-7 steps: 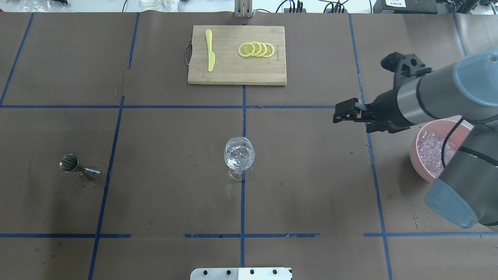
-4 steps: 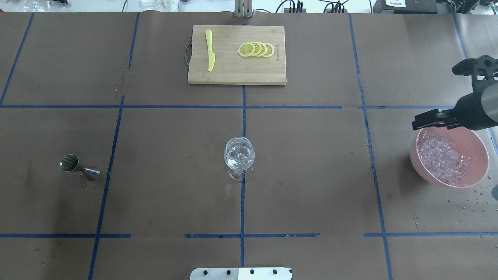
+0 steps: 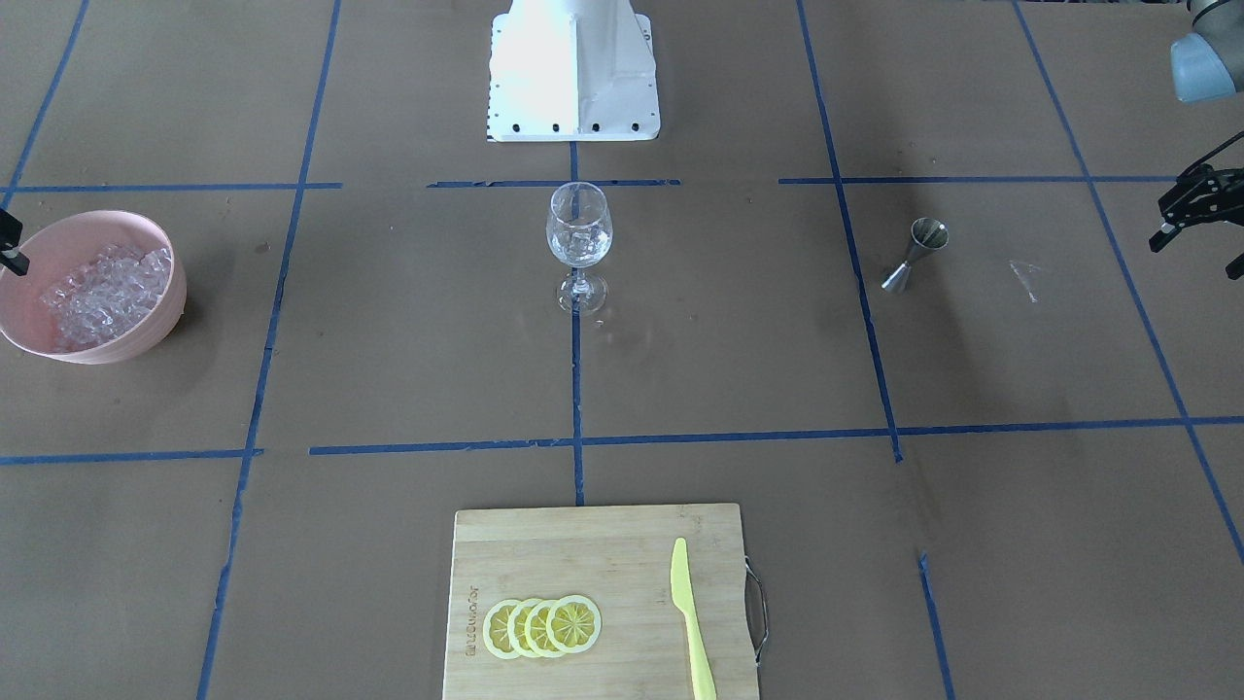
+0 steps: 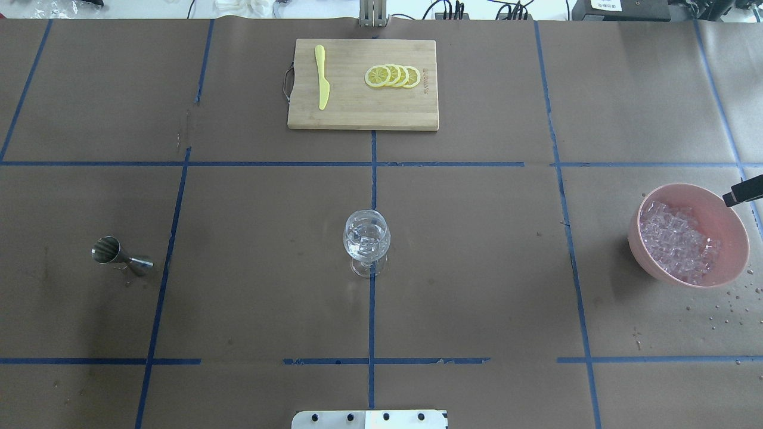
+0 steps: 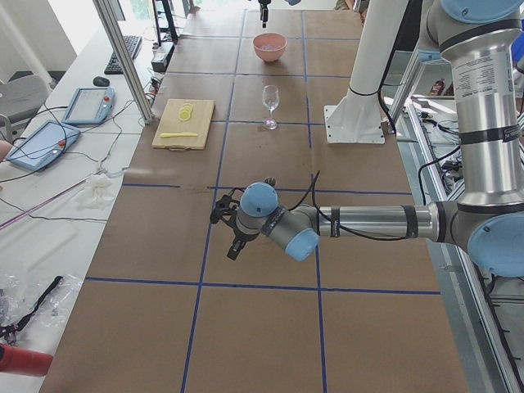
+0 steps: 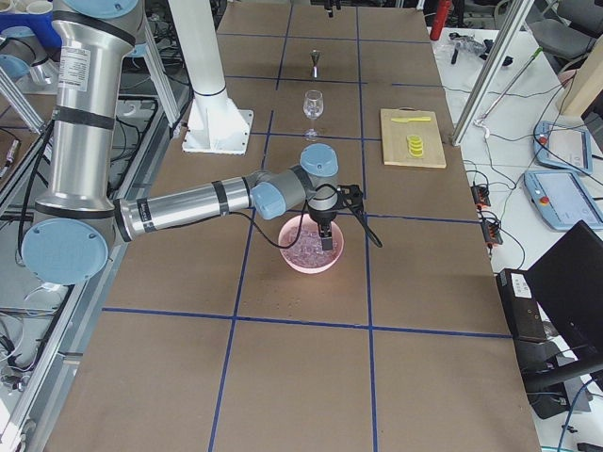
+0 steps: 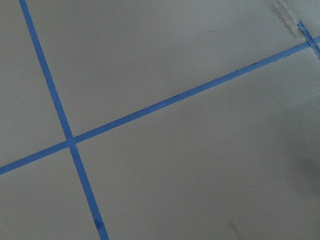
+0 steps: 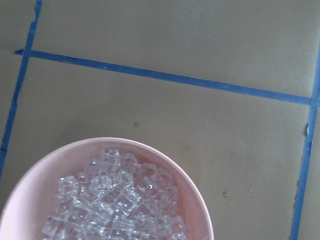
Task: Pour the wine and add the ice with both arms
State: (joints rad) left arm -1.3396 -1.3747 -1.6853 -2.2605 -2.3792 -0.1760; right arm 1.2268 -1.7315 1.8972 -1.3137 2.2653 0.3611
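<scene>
a brown taped table (image 4: 477, 268) bears a pink bowl (image 4: 734, 229) of ice (image 4: 676, 241). the right gripper (image 6: 324, 237) hangs over its rim and the left gripper (image 5: 233, 247) is well apart. both pincers are wide open.

Bright even overhead light, soft shadows, sharp focus, pedestal (image 3: 573, 68) overexposed

We count, in the overhead view:
- one wine glass (image 4: 366, 235), centre
- one steel jigger (image 4: 122, 257), left
- one pink bowl (image 4: 724, 217), right, holding one heap of ice (image 4: 676, 241), its chunks too many for us to count
- one bamboo cutting board (image 4: 357, 110), top centre, bearing one yellow knife (image 4: 322, 77) and four lemon slices (image 4: 393, 76)

The side views add one left arm (image 5: 368, 221) and one right arm (image 6: 179, 209).
</scene>
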